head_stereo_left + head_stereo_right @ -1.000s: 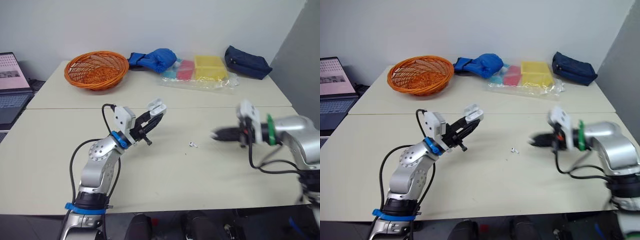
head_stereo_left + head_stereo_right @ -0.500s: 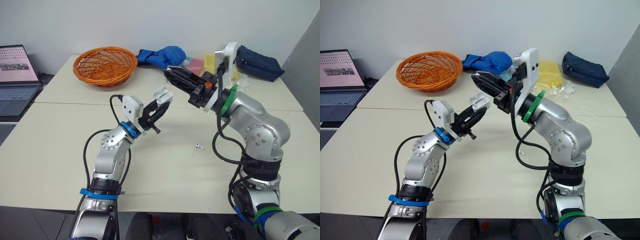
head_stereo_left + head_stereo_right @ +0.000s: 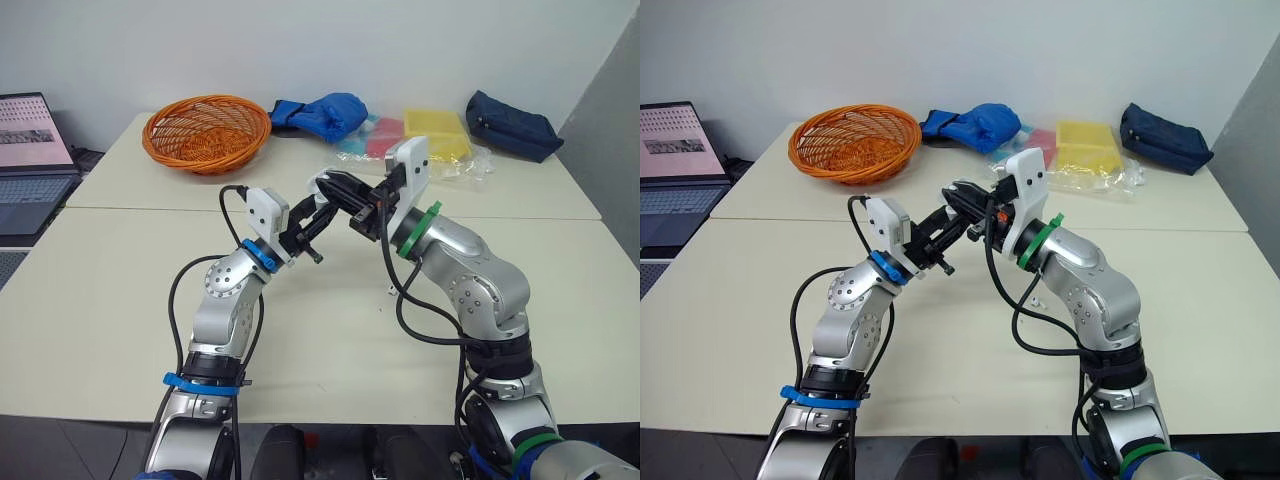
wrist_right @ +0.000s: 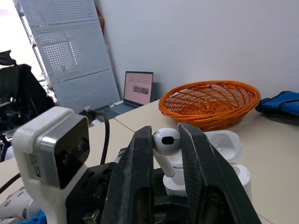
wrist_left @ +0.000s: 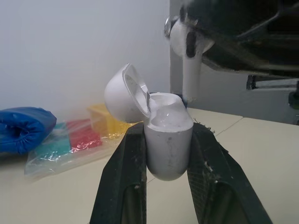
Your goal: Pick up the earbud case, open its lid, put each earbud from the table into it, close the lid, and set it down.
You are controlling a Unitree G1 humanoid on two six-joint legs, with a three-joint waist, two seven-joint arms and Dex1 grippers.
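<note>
Now that my right claw (image 3: 330, 186) has swung in from the right side of the table (image 3: 90, 300) to my left claw (image 3: 320, 210) above its middle, the head view shows a second earbud (image 3: 391, 291) waiting mid-table and an orange basket (image 3: 206, 130) at the far left corner. From my left wrist, that claw clamps the open-lidded earbud case (image 5: 168, 140), with the earbud (image 5: 189, 56) stem-first at its socket, so seating it should come next. From my right wrist, that claw pinches the earbud narrowly, with a laptop (image 4: 138, 88) and pegboard (image 4: 65, 51) beyond.
</note>
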